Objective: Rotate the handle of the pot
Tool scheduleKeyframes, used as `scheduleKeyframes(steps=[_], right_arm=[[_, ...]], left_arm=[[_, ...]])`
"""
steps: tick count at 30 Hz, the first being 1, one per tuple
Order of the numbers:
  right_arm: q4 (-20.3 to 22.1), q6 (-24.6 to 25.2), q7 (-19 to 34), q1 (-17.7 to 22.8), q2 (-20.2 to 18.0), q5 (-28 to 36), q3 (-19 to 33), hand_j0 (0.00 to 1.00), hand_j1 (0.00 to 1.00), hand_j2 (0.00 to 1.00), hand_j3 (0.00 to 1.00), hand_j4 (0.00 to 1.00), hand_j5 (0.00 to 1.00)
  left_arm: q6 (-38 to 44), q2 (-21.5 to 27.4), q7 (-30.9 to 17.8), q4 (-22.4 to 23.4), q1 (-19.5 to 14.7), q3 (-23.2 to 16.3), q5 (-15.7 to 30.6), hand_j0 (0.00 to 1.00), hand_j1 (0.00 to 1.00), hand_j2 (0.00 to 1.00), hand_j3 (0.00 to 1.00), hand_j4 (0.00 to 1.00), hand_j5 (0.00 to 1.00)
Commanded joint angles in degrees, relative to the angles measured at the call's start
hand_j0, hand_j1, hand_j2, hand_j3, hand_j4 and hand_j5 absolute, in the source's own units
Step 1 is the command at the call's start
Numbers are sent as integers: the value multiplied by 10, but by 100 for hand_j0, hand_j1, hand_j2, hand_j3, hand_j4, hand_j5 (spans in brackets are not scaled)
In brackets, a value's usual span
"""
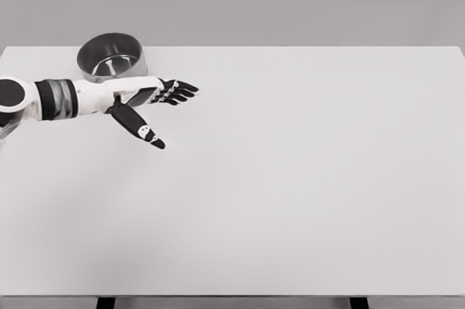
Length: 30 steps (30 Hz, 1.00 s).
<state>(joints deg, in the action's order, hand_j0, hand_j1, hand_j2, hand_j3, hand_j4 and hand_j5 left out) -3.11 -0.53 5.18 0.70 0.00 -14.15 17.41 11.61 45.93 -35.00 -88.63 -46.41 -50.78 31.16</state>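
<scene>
A round steel pot (110, 55) stands at the table's far left, near the back edge. No handle shows on it from this angle. My left hand (161, 104) reaches in from the left edge, just in front of the pot and a little to its right. Its fingers (178, 91) are stretched out flat and the thumb (142, 129) points toward the front. The hand holds nothing, and its wrist overlaps the pot's lower rim in the picture. The right arm does not show.
The white table (290, 178) fills most of the view, with its back edge just behind the pot and its front edge near the bottom of the picture. A plain grey wall lies beyond.
</scene>
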Motion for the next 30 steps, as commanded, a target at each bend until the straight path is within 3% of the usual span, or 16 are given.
scheduleKeyframes(steps=[1, 5, 10, 17, 30], right_arm=[[-1, 0, 0, 0, 0, 0, 0, 100, 100, 100, 100, 100, 100], [-1, 0, 0, 0, 0, 0, 0, 100, 100, 100, 100, 100, 100], [0, 0, 0, 0, 0, 0, 0, 100, 100, 100, 100, 100, 100], [0, 0, 0, 0, 0, 0, 0, 100, 100, 100, 100, 100, 100], [0, 0, 0, 0, 0, 0, 0, 100, 100, 100, 100, 100, 100]], left_arm=[[0, 2, 0, 12, 0, 1, 0, 100, 100, 100, 100, 100, 100], [0, 0, 0, 36, 8, 4, 0, 100, 100, 100, 100, 100, 100], [0, 7, 0, 41, 46, 38, 0, 100, 100, 100, 100, 100, 100], [0, 26, 0, 41, 49, 42, 0, 100, 100, 100, 100, 100, 100], [0, 51, 0, 44, 97, 74, 0, 100, 100, 100, 100, 100, 100]])
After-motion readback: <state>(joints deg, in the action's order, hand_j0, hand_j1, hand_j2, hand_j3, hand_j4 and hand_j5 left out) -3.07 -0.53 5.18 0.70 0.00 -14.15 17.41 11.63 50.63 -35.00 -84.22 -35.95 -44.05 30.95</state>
